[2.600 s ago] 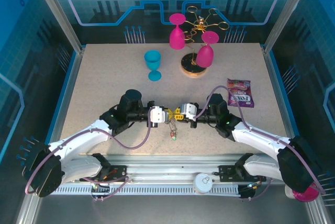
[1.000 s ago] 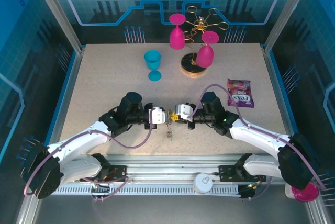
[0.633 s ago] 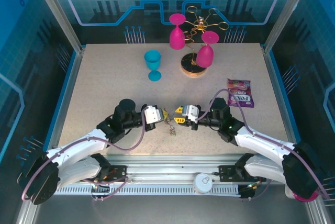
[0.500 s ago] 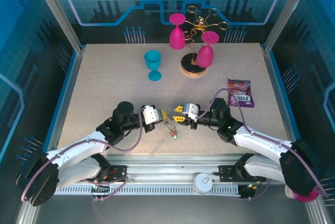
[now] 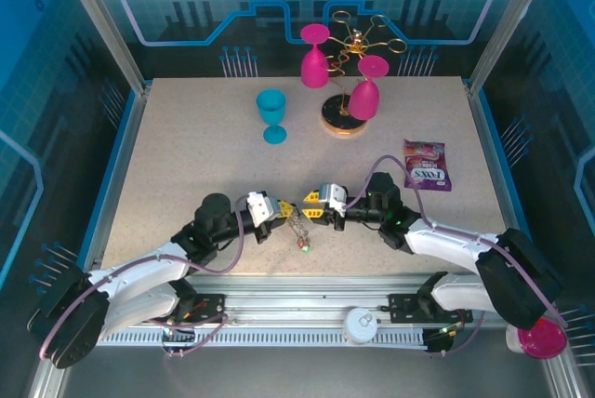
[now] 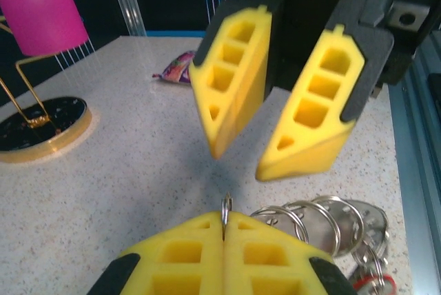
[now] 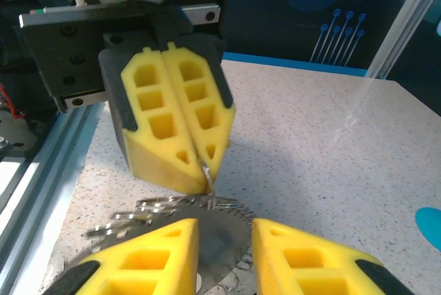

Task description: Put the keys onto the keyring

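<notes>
My left gripper is shut on the edge of a thin metal keyring, which stands upright between its yellow fingertips. Beside it hang the keys on silvery rings, one with a red head. My right gripper faces it, open, a short way off, with nothing held. In the right wrist view the right gripper straddles a grey metal disc of the bunch, below the left gripper. From above, the left gripper and right gripper face each other with a small gap between their tips over the dangling keys.
A blue goblet stands at mid-back. Two pink goblets hang on the gold wire rack at the back. A purple snack packet lies to the right. The table's metal front rail runs in front of both grippers.
The right gripper has opened, drawn back from the left one, then come close again. The left arm has sunk lower toward the front edge, still shut on the ring.
</notes>
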{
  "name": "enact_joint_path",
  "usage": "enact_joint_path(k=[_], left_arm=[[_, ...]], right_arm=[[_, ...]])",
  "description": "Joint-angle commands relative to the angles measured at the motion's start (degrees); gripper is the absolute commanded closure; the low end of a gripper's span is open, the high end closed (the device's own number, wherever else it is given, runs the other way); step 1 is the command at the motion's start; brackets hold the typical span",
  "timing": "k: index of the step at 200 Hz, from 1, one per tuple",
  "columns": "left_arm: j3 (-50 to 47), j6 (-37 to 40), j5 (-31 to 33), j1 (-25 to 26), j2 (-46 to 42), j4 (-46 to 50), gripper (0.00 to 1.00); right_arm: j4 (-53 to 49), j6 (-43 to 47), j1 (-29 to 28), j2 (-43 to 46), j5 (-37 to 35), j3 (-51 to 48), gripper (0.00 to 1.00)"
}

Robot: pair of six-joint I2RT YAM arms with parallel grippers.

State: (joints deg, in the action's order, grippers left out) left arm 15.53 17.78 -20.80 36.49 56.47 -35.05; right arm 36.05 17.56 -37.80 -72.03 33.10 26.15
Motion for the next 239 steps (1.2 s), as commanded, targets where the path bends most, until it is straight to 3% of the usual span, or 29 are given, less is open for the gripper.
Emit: enact_joint_path(k=[1,133,162,182,214,221,229,239], left_arm=[[-0.67,-1.11,-2.02,-0.19,-1.75,-5.71,1.0],[-0.72,-1.25,-5.93,-0.24,-1.98,-6.86,1.0],[-0.69,-1.8,-7.02,-0.19,-1.98,-7.57,1.0],[-0.76,-1.98,-7.49,-0.19,-1.98,-7.62,1.0],[-0.14,-1.67,-3.8,-0.21,-2.48,-4.23,1.0],[0.77,-0.89,-2.59,-0.19,-2.78,-1.36,0.94],[1.8,-0.15,-1.02,-0.21,-3.0,2.17,0.79],[3.02,1.05,0.18,-0.2,-3.28,5.46,0.75]], right_arm=[[0.71,0.89,-0.14,-0.87,3.4,2.57,0.72],[1.74,0.61,-2.18,-4.4,6.06,5.71,0.79],[2.44,0.18,-2.22,-5.4,6.01,6.34,0.86],[2.53,-0.16,-2.25,-5.66,6.29,6.9,1.0],[-2.83,2.33,-2.21,-3.99,5.98,8.15,1.0],[-5.7,3.83,-2.27,-3.35,5.45,8.72,1.0],[-9.42,5.52,-2.22,-2.72,4.89,9.58,1.0],[-13.84,7.76,-2.21,-1.99,4.31,10.66,1.0]])
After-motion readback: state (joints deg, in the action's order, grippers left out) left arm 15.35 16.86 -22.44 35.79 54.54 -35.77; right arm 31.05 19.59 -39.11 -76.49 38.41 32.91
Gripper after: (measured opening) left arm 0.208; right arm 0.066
